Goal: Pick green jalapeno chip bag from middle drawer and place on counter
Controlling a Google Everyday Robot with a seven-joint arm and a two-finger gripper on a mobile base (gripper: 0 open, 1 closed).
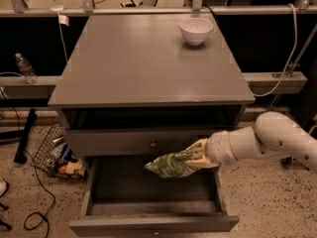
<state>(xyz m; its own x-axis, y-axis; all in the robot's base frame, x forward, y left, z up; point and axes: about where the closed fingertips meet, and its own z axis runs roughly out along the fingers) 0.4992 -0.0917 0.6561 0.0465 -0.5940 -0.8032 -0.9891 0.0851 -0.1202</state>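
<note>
Grey counter (133, 63) carries a white bowl (196, 30) at 1 o'clock. Your gripper (197, 157), in from 3 o'clock, pinches the green jalapeno chip bag (171, 165) by one end above the open middle drawer (148, 225), whose floor is otherwise bare. Risk: lift straight up and the dangling bag could catch the counter's lip and slip free.

the fingers (200, 148) hang before a grey desk (138, 58); well left of them, a wire basket (48, 145) sits on speckled floor (270, 205).
</note>
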